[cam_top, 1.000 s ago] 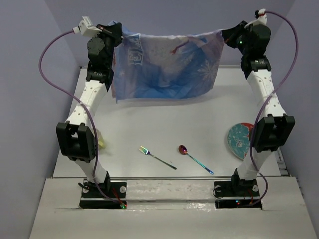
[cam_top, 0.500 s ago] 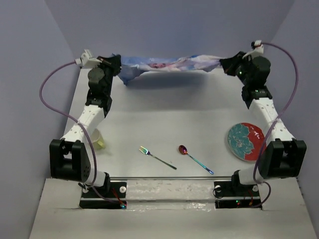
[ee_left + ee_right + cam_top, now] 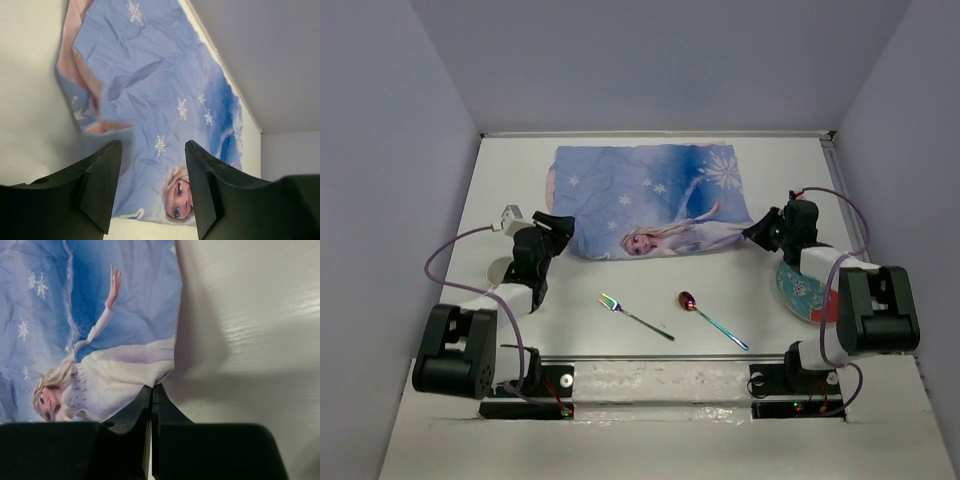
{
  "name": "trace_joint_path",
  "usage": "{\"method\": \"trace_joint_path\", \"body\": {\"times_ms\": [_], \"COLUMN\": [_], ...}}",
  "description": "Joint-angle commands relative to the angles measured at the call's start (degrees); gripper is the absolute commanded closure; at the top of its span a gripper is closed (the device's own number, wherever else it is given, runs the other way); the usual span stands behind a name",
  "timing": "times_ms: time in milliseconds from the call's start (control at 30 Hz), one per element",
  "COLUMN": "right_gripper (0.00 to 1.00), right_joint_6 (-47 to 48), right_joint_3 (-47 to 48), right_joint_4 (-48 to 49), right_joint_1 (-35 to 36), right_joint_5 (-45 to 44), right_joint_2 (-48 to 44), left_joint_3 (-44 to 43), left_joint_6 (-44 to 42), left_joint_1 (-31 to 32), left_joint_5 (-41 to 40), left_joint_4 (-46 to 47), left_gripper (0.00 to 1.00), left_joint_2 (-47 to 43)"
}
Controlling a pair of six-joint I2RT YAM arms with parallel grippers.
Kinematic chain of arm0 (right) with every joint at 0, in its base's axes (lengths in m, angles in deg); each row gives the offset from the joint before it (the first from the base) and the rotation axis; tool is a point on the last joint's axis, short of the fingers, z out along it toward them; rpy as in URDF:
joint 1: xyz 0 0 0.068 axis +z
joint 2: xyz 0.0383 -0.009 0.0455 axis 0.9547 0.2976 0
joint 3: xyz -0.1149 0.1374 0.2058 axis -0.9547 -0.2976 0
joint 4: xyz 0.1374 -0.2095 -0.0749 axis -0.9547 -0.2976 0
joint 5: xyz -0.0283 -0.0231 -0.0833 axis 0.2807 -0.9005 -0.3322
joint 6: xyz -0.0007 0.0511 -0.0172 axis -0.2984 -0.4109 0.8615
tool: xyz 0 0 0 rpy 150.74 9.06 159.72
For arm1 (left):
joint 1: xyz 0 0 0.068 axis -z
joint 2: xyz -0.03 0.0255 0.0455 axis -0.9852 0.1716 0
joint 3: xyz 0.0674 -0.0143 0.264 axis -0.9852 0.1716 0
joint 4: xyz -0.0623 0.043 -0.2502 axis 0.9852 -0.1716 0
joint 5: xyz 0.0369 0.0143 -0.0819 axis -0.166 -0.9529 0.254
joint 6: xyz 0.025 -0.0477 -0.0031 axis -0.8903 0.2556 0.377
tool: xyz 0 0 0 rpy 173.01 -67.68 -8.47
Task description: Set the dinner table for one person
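Two readings: left gripper (image 3: 153, 146) apart; right gripper (image 3: 151, 388) together at corner of blue princess-print cloth placemat (image 3: 650, 200) on off-white table (image 3: 790, 180). Risk: cloth, if pinched, would drag on retreat.

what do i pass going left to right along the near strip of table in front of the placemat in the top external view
pale cup, half hidden → fork → spoon → plate, half hidden

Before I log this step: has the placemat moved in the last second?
Yes. The placemat came down from hanging aloft and lies flat on the table, nearer the unmoved fork.
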Motion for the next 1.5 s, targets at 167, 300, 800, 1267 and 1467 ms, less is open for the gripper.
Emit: {"method": "trace_joint_path", "body": {"times_ms": [167,300,800,1267,1467], "right_gripper": [0.77,0.6,0.99,0.97,0.98], "right_joint_6": [-0.5,0.9,6.5,1.1,-1.6], "right_joint_3": [-6.2,-7.5,6.0,7.6,3.2], "right_joint_4": [-3.2,-7.0,-10.4,-7.0,-6.7], "right_joint_1": [-0.2,-0.2,5.1,12.7,12.7], "right_joint_5": [-1.5,-3.3,0.6,-9.0,-12.4], "right_joint_2": [-13.3,-18.8,-6.3,7.0,6.3], "left_joint_3": [3.5,3.1,-7.3,-10.8,-8.2], "left_joint_6": [-3.3,-4.8,-11.0,-12.1,-11.6], "left_joint_1": [-0.3,-0.3,7.1,7.6,7.7], "left_joint_5": [-4.3,-4.3,-10.8,-14.8,-16.9], "left_joint_4": [-8.4,-13.7,-21.7,-33.3,-35.1], "left_gripper": [0.31,0.33,0.38,0.39,0.39], "left_joint_2": [-21.1,-23.8,-7.9,2.2,0.3]}}
